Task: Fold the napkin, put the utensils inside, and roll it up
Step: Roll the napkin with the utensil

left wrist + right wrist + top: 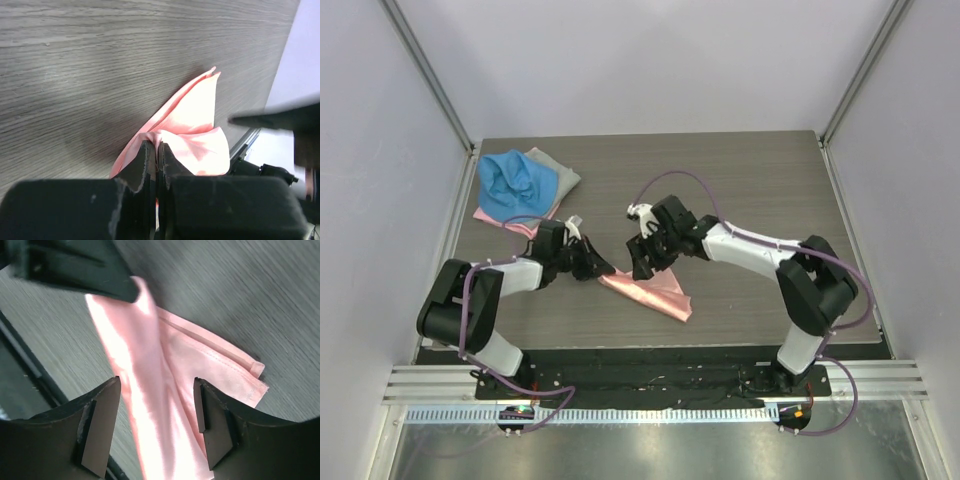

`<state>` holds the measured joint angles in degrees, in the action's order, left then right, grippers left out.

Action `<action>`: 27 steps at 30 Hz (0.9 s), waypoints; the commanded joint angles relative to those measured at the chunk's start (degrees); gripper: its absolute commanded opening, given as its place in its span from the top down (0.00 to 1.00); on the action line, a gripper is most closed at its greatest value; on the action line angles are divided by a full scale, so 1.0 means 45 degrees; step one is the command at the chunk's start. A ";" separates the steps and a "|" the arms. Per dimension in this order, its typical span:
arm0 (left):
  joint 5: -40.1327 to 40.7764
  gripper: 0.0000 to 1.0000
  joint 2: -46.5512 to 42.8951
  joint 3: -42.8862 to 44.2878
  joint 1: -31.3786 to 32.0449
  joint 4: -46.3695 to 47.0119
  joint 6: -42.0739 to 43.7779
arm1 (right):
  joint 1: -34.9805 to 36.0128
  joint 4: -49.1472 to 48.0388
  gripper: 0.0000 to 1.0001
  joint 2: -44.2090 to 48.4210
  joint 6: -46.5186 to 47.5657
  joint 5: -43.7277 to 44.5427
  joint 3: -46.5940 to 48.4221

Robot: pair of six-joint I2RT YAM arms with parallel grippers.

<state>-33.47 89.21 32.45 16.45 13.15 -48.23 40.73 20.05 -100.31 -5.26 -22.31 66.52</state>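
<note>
Two-arm napkin task, seen from above and from both wrists. The dark grey wood-grain table [750, 180] carries all the cloths. The shiny salmon-pink satin napkin [655, 292] lies near the middle of the table, towards its near edge. It is already folded to a narrow, tapering shape. Its long axis runs from left to right, and the right end slants nearer than the left.

A crumpled blue cloth [515, 185] and a flat grey cloth [560, 172] are heaped at the far left corner, well apart from the napkin. No utensil can be made out with certainty.

The left gripper [157, 147] is closed tight on the left tip of the napkin. The satin is pinched between its two black fingers and lifted slightly off the wood.

The right gripper [156, 385] is held just above the left part of the napkin, close beside the left gripper. Its jaws are spread wide to either side of the cloth, and nothing is gripped by them.

The step in hand is judged to be the folding. The coming move turns on one relation: the free, hemmed right end is found to the right of both claws and nearer than them. It is on the right arm's side, so the right arm is the better placed to take it.
</note>
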 commanded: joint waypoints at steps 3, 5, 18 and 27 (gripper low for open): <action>0.0115 1.00 0.0428 0.1362 0.0017 -0.2882 0.0522 | 0.2919 -0.1427 0.30 0.1276 0.1870 0.5928 -0.1149; 0.0114 1.00 0.0527 0.1539 0.0036 -0.3407 0.0522 | 0.3717 -0.1682 0.30 0.1237 0.2280 0.7194 -0.1324; 0.0114 1.00 0.0957 0.2106 0.0036 -0.4132 0.0717 | 0.5343 -0.2523 0.29 0.0437 0.3375 0.8512 -0.1814; -0.0022 1.00 0.1132 0.2320 0.0017 -0.4308 0.0932 | 0.5207 -0.2328 0.31 -0.0481 0.3180 0.9351 -0.1678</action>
<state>-33.04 93.67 41.01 16.45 -4.93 -45.78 64.53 10.81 -101.03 9.15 16.19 58.24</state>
